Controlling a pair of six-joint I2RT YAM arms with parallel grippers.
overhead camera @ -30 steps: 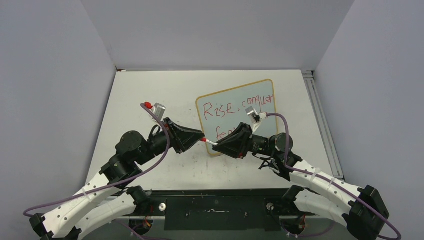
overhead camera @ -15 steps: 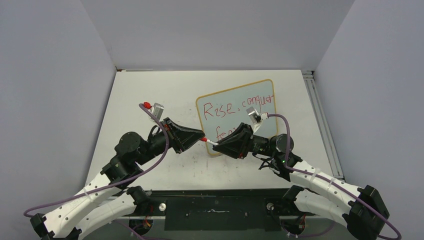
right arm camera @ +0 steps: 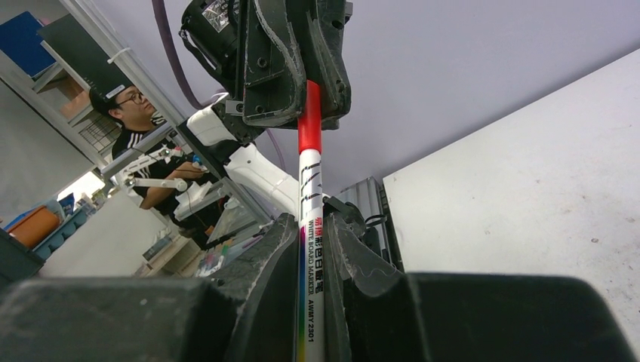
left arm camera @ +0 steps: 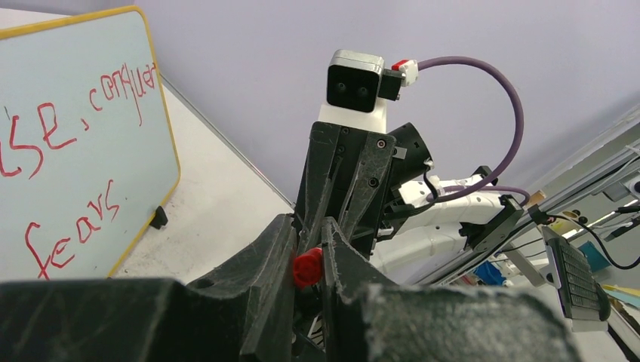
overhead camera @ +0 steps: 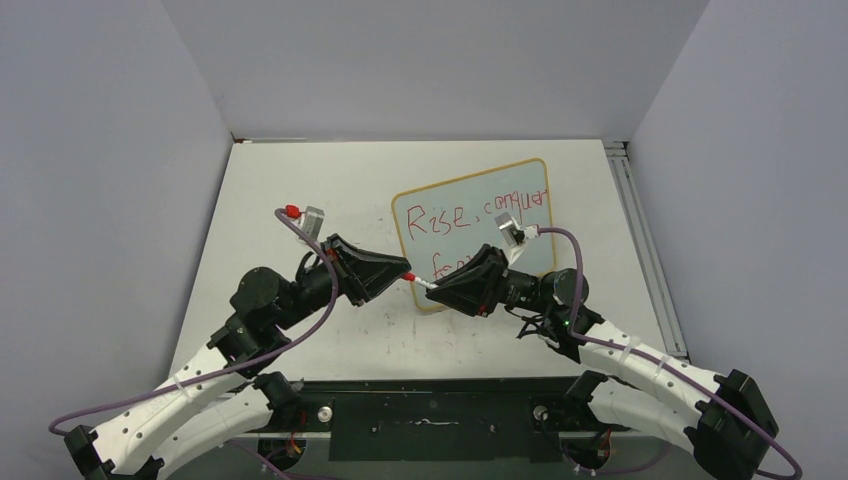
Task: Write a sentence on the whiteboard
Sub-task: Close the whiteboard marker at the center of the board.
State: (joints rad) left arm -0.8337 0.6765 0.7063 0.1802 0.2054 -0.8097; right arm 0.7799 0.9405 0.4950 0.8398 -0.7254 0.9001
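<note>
One whiteboard (overhead camera: pixel 415 245) on the table (overhead camera: pixel 300 180), nearer its right edge, bears one red sentence (overhead camera: pixel 445 221): "Rise, conquer fears". One marker (right arm camera: pixel 310 249), barrel printed "WHITE BOARD MARKER AWMY 2301", is clamped in the right gripper (right arm camera: pixel 311 226); left gripper (left arm camera: pixel 308 234) pinches its red cap (right arm camera: pixel 309 121).

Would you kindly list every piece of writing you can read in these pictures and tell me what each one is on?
"Rise, conquer": red handwriting, top line of the whiteboard.
"fears": second red line on the same board, clearest from the left wrist camera.
"WHITE BOARD MARKER AWMY 2301": printed along the barrel of the marker.
Chinese characters above that print: too small to read with confidence.
</note>
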